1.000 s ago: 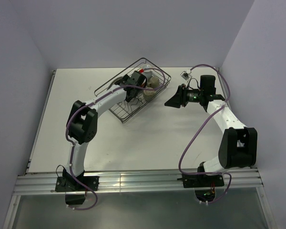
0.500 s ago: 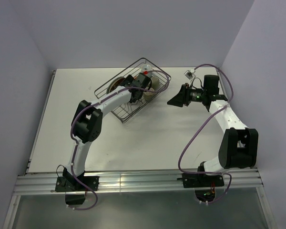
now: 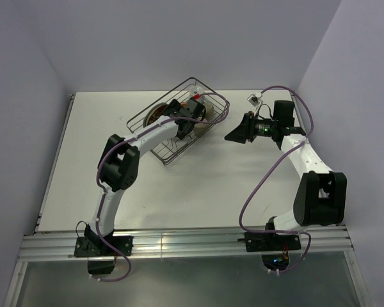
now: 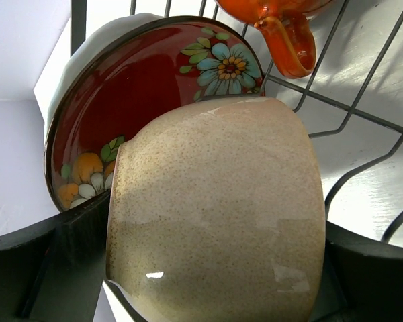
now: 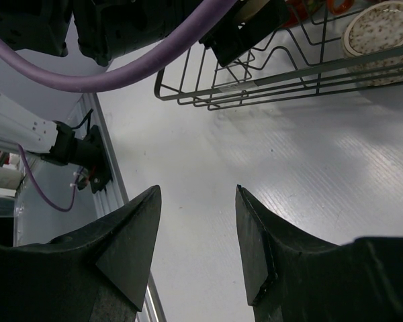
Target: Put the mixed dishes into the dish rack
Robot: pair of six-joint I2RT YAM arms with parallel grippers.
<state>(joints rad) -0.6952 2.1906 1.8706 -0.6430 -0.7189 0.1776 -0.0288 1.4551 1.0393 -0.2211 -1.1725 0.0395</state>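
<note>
Our left pincer (image 4: 213,268) straddles the beige cup (image 4: 215,201), lower centre of frame, inside the rack (image 4: 363,113) before the red plate (image 4: 141,100); we cannot tell whether it grips; our right pincer (image 5: 197,196) gapes, empty.

The cream bowl (image 4: 215,215) fills the left gripper (image 4: 208,268), with the red floral plate (image 4: 148,100) at 11 o'clock, the orange-red mug (image 4: 282,27) at 1 o'clock and dish rack (image 4: 363,114) wires at 3 o'clock.
</note>
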